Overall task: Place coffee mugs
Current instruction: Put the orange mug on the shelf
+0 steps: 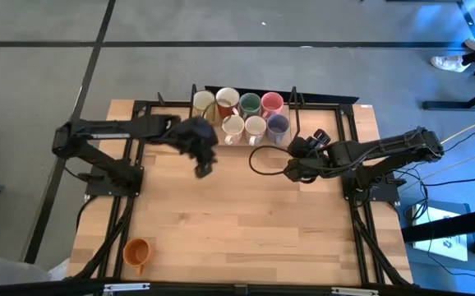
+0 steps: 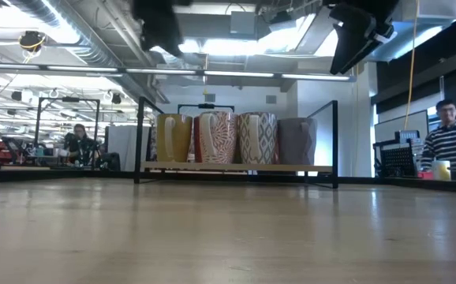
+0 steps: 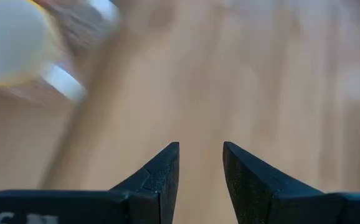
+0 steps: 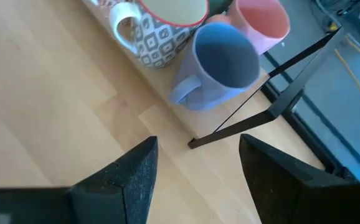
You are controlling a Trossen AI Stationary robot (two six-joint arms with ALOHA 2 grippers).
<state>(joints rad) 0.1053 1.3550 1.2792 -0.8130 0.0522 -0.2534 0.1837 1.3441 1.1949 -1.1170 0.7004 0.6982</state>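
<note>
High view shows seven coffee mugs (image 1: 242,115) packed together in two rows on a low rack (image 1: 283,92) at the far edge of the wooden table (image 1: 246,214): a yellowish one (image 1: 204,103), a red-patterned one (image 1: 227,100), a green one (image 1: 250,104) and a pink one (image 1: 272,104) in the back row, with two white ones and a purple-grey mug (image 1: 278,125) in front. An eighth, the orange mug (image 1: 137,252), stands alone near the front left corner, well apart from the rest. The left gripper (image 1: 204,168) hangs over bare table just in front of the left end of the rack; its wrist view shows the fingers (image 3: 161,171) slightly apart with only wood between them (the view is blurred). The right gripper (image 1: 297,146) sits just beside the right end of the rack, near the purple-grey mug (image 4: 220,65); its fingers (image 4: 133,171) are about half open and hold nothing. Low view shows four mugs side by side on the rack, and people in the room behind.
</note>
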